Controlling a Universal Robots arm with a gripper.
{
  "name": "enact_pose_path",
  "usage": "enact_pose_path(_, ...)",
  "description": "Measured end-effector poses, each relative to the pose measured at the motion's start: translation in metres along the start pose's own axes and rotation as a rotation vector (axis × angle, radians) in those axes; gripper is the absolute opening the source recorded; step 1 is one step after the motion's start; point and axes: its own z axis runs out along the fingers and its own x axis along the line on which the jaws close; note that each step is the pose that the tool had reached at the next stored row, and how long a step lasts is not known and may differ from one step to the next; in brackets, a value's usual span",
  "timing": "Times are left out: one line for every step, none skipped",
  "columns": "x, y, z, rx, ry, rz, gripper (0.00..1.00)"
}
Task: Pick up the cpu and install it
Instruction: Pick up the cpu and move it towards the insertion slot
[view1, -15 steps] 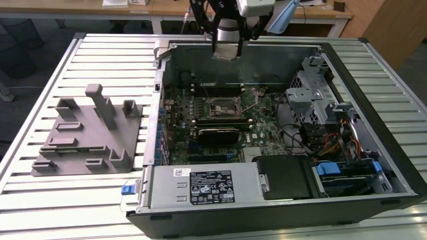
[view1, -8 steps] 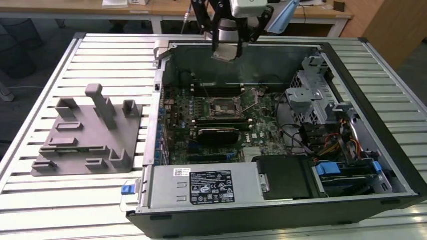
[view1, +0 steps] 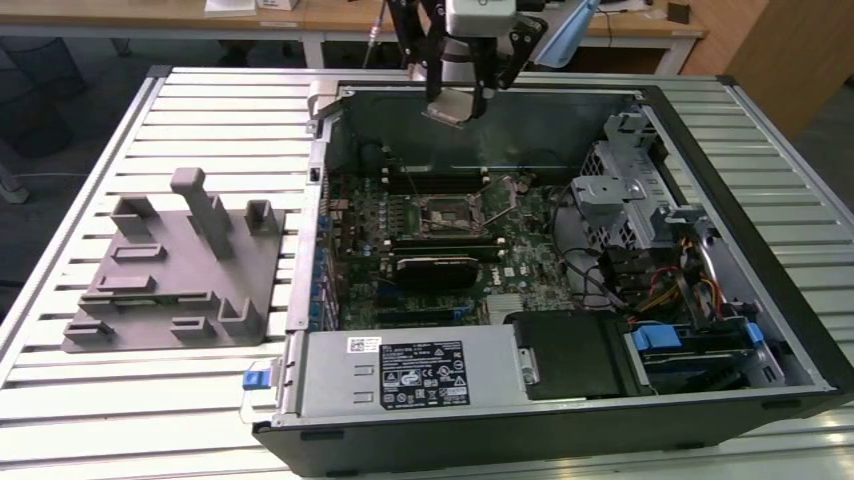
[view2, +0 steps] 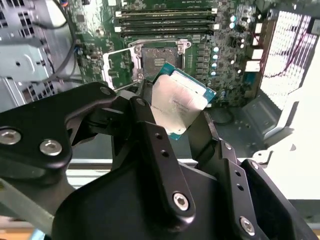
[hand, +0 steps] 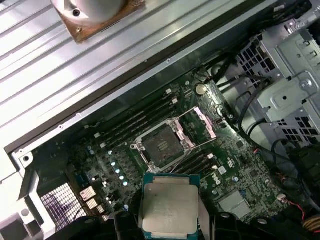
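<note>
My end effector (view2: 175, 119) is clamped on the cpu (view2: 178, 99). 2 black fingers (view2: 147, 125) pinch opposite edges, and the silvery top faces the second wrist view. In the exterior view the cpu (view1: 450, 104) hangs tilted under the end effector (view1: 462, 88), high over the rear of the open computer case (view1: 534, 450) and well apart from the board. That thin-edge hold is my first worry: I judge that a small slip would let the chip twist or drop onto the motherboard (hand: 235, 175).

Below it in the first wrist view lies the open socket (hand: 161, 145), with its load plate (hand: 205, 122) swung up beside it. The cpu (hand: 169, 206) looks turned against the socket's square. If it met the socket askew or tilted, I expect it would bend the contacts or perch on the frame. The raised plate could also catch 1 corner of the chip or a finger.

Farther out, the memory sticks (hand: 135, 117) run close beside the socket and leave my fingers little room. The grey fixture (view1: 174, 265) on the bench (view1: 200, 100) is well apart from the case, and I judge it no hazard.
</note>
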Motion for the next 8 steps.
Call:
enact_pose_path(0.0000, 0.0000, 0.0002, 0.0000, -0.0010, 0.018, 0.53)
enact_pose_path(0.0000, 0.0000, 0.0004, 0.0001, -0.0020, 0.036, 0.53)
enact_pose_path(0.0000, 0.0000, 0.0007, 0.0001, -0.0031, 0.055, 0.53)
enact_pose_path(0.0000, 0.0000, 0.0009, 0.0000, -0.0041, 0.074, 0.53)
enact_pose_path(0.0000, 0.0000, 0.0011, 0.0001, -0.0051, 0.091, 0.53)
enact_pose_path(0.0000, -0.0001, 0.0014, 0.0000, -0.0061, 0.109, 0.53)
enact_pose_path(0.0000, -0.0001, 0.0017, -0.0001, -0.0073, 0.127, 0.53)
enact_pose_path(0.0000, -0.0001, 0.0022, -0.0003, -0.0086, 0.143, 0.53)
